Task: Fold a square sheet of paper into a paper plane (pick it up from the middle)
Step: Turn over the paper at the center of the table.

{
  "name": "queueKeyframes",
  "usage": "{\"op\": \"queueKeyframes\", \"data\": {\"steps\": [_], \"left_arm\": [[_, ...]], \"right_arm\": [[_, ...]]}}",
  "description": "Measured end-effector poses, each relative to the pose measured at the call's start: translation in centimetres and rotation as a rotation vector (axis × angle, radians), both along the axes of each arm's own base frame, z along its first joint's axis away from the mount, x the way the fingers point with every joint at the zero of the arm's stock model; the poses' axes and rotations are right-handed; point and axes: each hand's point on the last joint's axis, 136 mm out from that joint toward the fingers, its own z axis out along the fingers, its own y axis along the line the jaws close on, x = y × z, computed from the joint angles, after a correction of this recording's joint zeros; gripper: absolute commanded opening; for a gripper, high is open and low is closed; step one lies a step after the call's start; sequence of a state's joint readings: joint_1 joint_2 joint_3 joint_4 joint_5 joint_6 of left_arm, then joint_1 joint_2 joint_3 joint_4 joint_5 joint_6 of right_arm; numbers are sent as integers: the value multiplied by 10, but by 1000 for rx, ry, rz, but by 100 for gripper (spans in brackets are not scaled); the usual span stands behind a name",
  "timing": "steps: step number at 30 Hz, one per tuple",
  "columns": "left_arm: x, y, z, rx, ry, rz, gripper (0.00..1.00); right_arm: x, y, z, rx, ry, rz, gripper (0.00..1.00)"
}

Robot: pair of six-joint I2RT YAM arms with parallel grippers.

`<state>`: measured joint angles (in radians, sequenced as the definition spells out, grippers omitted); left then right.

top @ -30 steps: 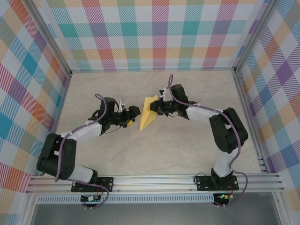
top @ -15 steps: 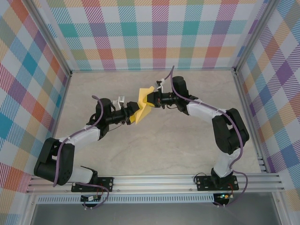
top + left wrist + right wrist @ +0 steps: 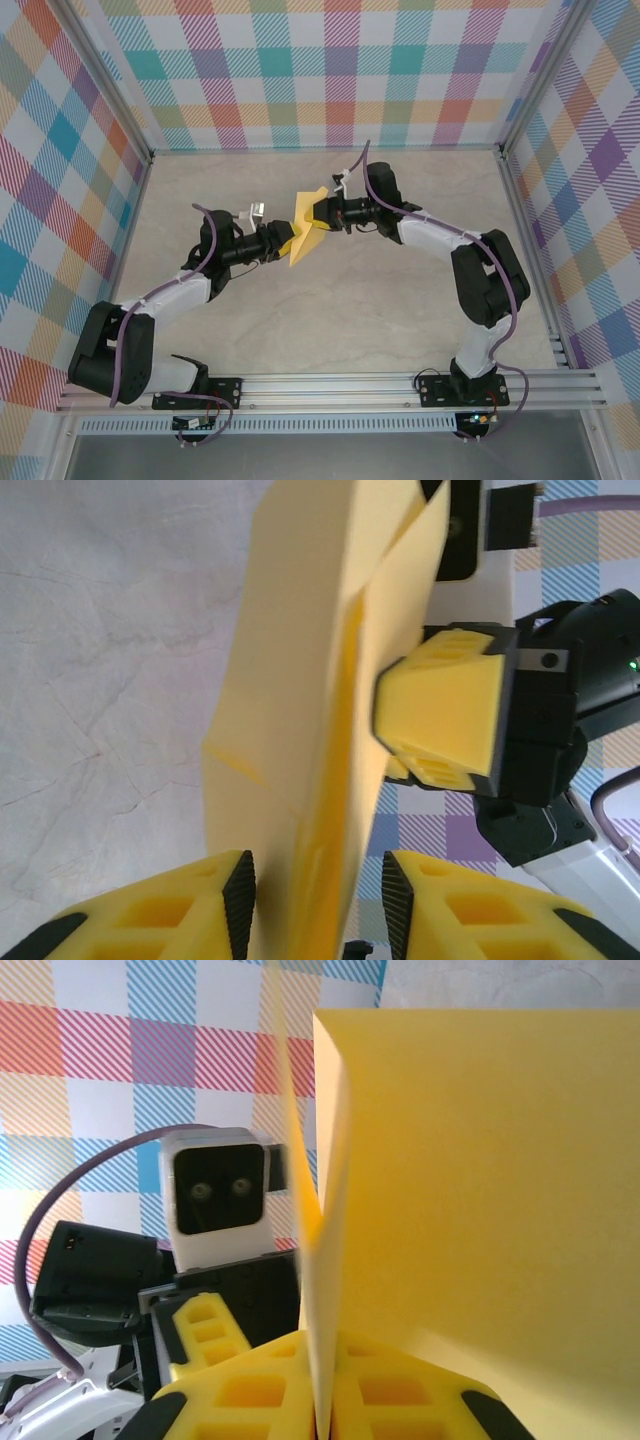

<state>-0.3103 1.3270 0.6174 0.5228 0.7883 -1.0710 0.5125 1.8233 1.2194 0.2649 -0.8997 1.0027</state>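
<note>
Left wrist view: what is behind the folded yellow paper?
One yellow finger of the right gripper, its black body, and the plaid wall. The paper covers that gripper's other finger, so the pinch itself is hidden.

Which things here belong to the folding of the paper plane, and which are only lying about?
For the job: folded yellow paper; right claw, shut on it; left claw, around it.
Only surroundings: table; checked walls; metal rail at the near edge.

2 black-and-white arms [image 3: 172, 290] with looping purple cables [image 3: 208, 238].
</note>
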Motion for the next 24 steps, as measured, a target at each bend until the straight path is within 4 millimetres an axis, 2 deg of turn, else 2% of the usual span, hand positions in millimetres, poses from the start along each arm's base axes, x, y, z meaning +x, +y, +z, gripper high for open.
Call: {"op": "queueKeyframes", "data": {"steps": [4,11,16,18,24], "left_arm": [[-1,0,4,5,-23,-4,32],[-3,1,-1,16,-6,-4,22],[-3,1,-3,25,-2,-3,3],[-3,2,-4,32,-7,-4,2],[-2,4,-14,82,5,4,2]], "right_arm": [[-1,0,-4,-7,15,3,9],[-2,0,-7,-11,27,10,9],[-2,0,-7,-11,28,10,12],[-2,0,-8,-12,27,11,18],[1,-7,-21,-75,20,-16,56]]}}
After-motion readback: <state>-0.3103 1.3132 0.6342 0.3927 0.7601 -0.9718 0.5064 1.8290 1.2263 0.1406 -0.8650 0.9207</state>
